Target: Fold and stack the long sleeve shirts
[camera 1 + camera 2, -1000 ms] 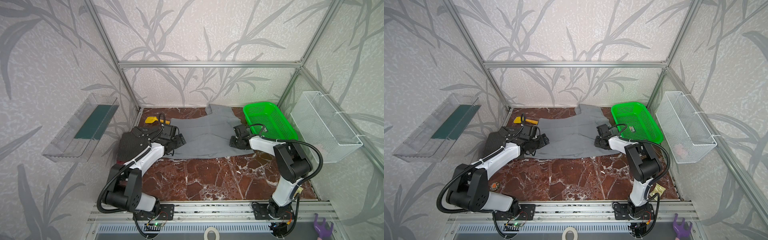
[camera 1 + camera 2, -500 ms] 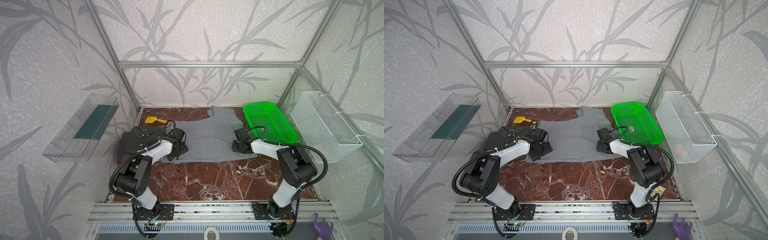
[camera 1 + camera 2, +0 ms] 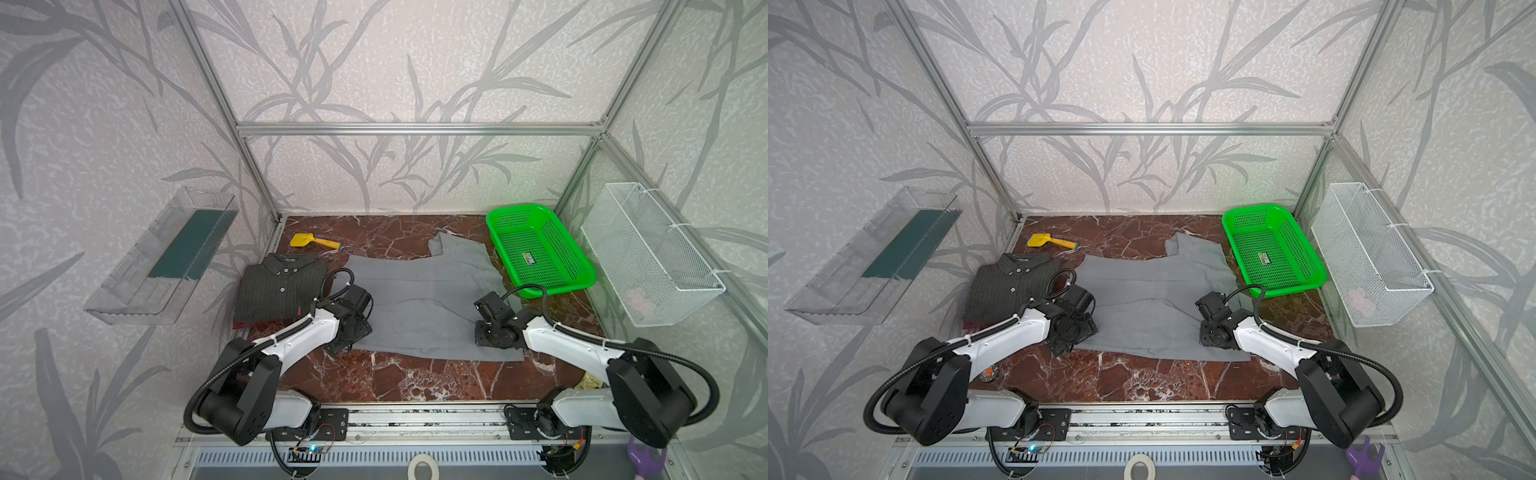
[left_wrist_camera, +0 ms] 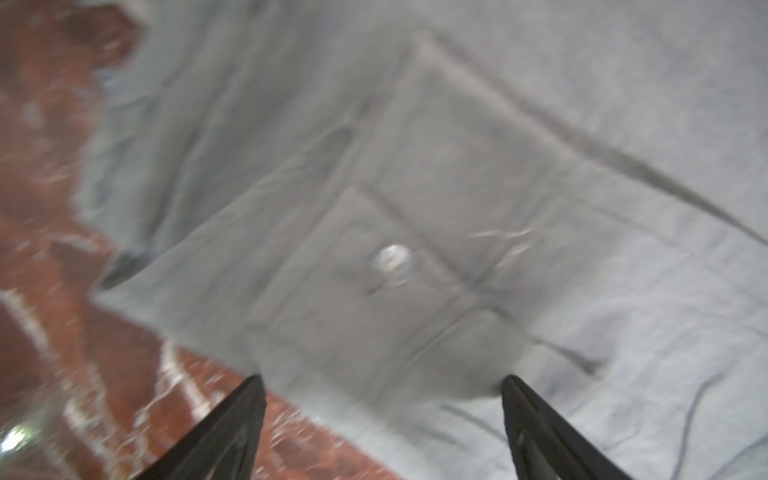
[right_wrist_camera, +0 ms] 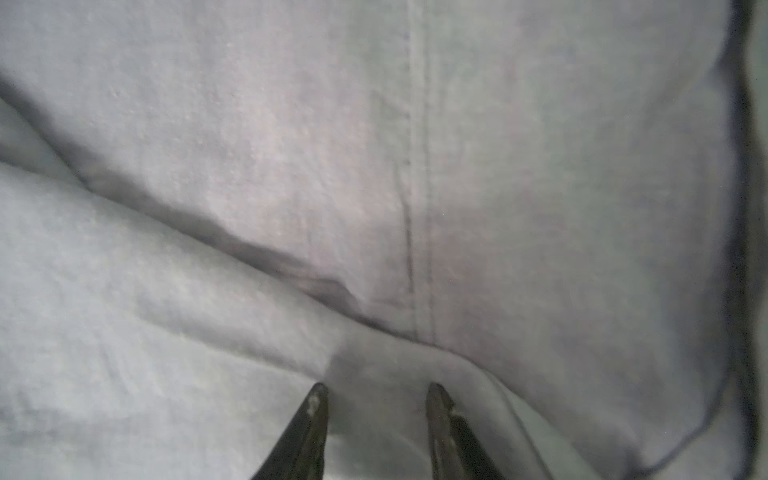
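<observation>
Presently the light-grey shirt [image 3: 419,307] lies spread flat on the table [image 3: 415,378], spanning the ground between the two grippers, unfolded apart from some overlapped cloth.

The left gripper [image 4: 382,380] hovers low at the shirt's near corner, jaws wide apart and empty. Just ahead of its fingertips sits a stitched panel with a button [image 4: 392,259], perhaps a cuff or pocket. The right gripper [image 5: 376,390] hangs over the opposite side of the shirt, jaws partly apart, and we see no cloth clamped between them.

Beyond the left gripper, on its outer side, the pinstriped shirt [image 3: 278,291] rests folded on the dark red garment [image 3: 243,324]. The green basket [image 3: 557,266] stands beyond the right gripper.

We judge the step to be the folding of the grey shirt, barely begun. The next move calls for each gripper to close on an edge and carry it over together.

The left wrist view is blurred. The red garment shows only an edge. In both top views the wrists hide the fingertips.
</observation>
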Robot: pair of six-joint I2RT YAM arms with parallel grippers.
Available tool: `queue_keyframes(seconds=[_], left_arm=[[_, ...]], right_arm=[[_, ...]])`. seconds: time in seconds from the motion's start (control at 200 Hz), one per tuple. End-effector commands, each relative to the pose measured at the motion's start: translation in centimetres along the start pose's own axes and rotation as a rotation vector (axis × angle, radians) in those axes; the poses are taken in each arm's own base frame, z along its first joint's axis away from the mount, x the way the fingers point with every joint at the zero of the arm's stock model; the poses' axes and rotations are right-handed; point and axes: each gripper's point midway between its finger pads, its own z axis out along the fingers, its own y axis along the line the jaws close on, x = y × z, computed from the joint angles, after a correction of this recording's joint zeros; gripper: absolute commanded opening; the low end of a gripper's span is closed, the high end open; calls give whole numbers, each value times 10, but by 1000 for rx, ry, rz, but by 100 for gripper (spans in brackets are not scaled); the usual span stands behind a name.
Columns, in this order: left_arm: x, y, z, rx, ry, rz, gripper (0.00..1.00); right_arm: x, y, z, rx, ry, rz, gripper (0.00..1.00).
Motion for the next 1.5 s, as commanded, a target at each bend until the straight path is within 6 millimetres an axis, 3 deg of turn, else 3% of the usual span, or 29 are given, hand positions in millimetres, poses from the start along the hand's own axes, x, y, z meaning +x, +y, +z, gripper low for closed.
queue_keyframes(seconds=[0.0, 0.085, 0.145, 0.32, 0.43, 0.55, 0.69, 0.84, 1.035, 1.04, 1.055, 1.06, 1.15, 1.305, 1.495], left_arm=[[7, 31, -8, -66, -26, -48, 90], [9, 34, -16, -36, -33, -52, 90], [2, 31, -28, -15, -61, -36, 90], [-42, -11, -73, 65, -193, 100, 92], [-69, -58, -90, 147, -249, 205, 92], [-100, -121, -101, 209, -287, 327, 93], [-130, -204, -102, 282, -298, 476, 93], [-148, -292, -79, 390, -281, 638, 93], [-150, -373, -50, 525, -230, 704, 92], [-147, -373, -41, 517, -214, 707, 92], [-150, -380, -47, 538, -229, 707, 92], [-147, -380, -37, 529, -214, 708, 92], [-147, -404, -23, 581, -204, 688, 92], [-142, -427, -1, 644, -148, 612, 91], [-135, -431, 22, 634, -130, 586, 87]], right_arm=[[14, -22, -14, 50, 9, 18, 41], [13, -22, -28, 17, -18, 9, 43], [1, -16, -46, -17, -68, -11, 46], [-68, 20, -108, -94, -279, -163, 65], [-113, 42, -127, -87, -307, -216, 68], [-158, 58, -128, -97, -315, -210, 70], [-187, 68, -127, -140, -311, -172, 70], [-187, 67, -126, -150, -322, -185, 70], [-166, 70, -130, -237, -300, -177, 70], [-165, 70, -130, -241, -301, -176, 70], [-163, 70, -131, -248, -300, -174, 70], [-163, 70, -132, -252, -302, -174, 70], [-154, 70, -142, -292, -318, -167, 70], [-142, 63, -158, -314, -346, -173, 70], [-127, 60, -166, -357, -353, -163, 70]])
